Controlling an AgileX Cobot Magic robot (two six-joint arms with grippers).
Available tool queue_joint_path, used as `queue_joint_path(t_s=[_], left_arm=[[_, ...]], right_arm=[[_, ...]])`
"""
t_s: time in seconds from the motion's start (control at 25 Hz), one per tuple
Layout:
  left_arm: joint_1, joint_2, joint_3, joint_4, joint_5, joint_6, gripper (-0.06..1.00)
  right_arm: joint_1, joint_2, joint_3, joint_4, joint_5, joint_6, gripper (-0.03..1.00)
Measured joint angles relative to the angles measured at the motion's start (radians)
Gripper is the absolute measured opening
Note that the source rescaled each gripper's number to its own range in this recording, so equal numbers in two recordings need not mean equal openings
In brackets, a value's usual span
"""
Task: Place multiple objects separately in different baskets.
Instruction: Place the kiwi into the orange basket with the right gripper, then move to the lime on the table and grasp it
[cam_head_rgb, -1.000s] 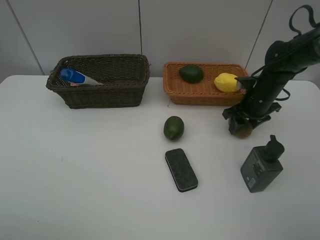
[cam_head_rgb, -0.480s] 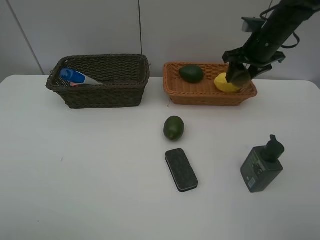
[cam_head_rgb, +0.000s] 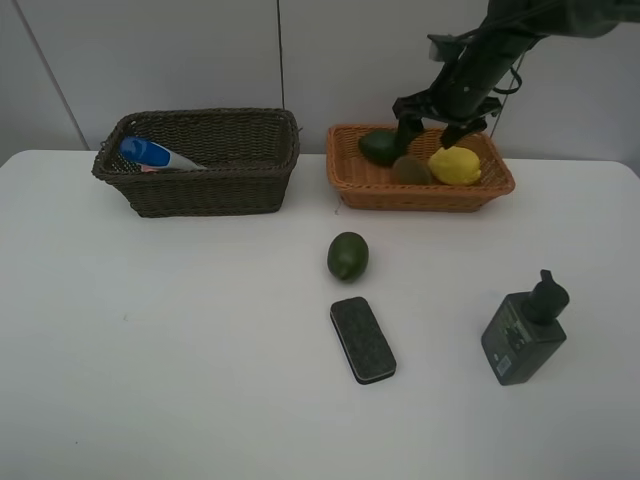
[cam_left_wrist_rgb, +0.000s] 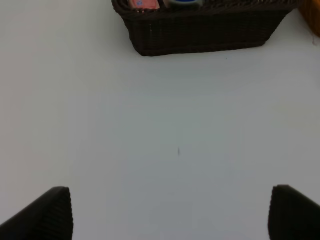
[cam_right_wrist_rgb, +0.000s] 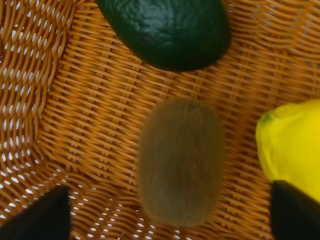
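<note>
While the right end effector (cam_head_rgb: 428, 132) hangs over the light orange basket (cam_head_rgb: 420, 198) at the upper right of the high view, its two fingers stand wide apart and grip nothing. Below it the kiwi (cam_head_rgb: 410, 170) lies on the basket's woven floor, with the avocado (cam_head_rgb: 382, 147) just beside it toward the back left and the lemon (cam_head_rgb: 455, 165) just beside it on the right. In the right wrist view the kiwi looks blurred. A strip of bare weave shows between it and each neighbour, and the dark fingertips (cam_right_wrist_rgb: 45, 217) sit well clear of it on either side.

At the upper left of the high view stands the dark brown basket (cam_head_rgb: 200, 190). It holds the white bottle with the blue cap (cam_head_rgb: 155, 153), and the left wrist view shows a pink bottle (cam_left_wrist_rgb: 145, 3) lying next to that one.

On the white counter (cam_head_rgb: 180, 350), the lime (cam_head_rgb: 347, 256) rests near the middle, in front of the orange basket. The black eraser (cam_head_rgb: 363, 340) lies flat just below it, and the dark green pump bottle (cam_head_rgb: 523, 330) sits at the lower right, well apart from both.

The left end effector (cam_left_wrist_rgb: 170, 215) does not show in the high view. Its own camera shows its jaws spread wide above bare counter, holding nothing
</note>
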Motion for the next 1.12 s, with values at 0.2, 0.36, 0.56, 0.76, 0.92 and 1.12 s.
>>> queue_joint_path(t_s=[0.2,0.36,0.56,0.76,0.92,1.12], left_arm=[[0.0,0.0,0.0,0.0,0.0,0.0,1.0],[0.0,0.0,0.0,0.0,0.0,0.0,1.0],[0.0,0.0,0.0,0.0,0.0,0.0,1.0],[0.0,0.0,0.0,0.0,0.0,0.0,1.0],[0.0,0.0,0.0,0.0,0.0,0.0,1.0],[0.0,0.0,0.0,0.0,0.0,0.0,1.0]], right_arm=[[0.008,-0.005,-0.005,0.007,0.053,0.001,0.98],[0.008,-0.046,-0.005,0.053,0.192,0.015,0.99],[0.012,-0.114,0.027,0.06,0.229,0.084,0.99],[0.1,-0.212,0.183,0.056,0.233,0.145,1.0],[0.231,-0.237,0.305,0.056,0.237,0.235,1.0],[0.351,-0.201,0.341,0.016,0.226,0.36,1.0]])
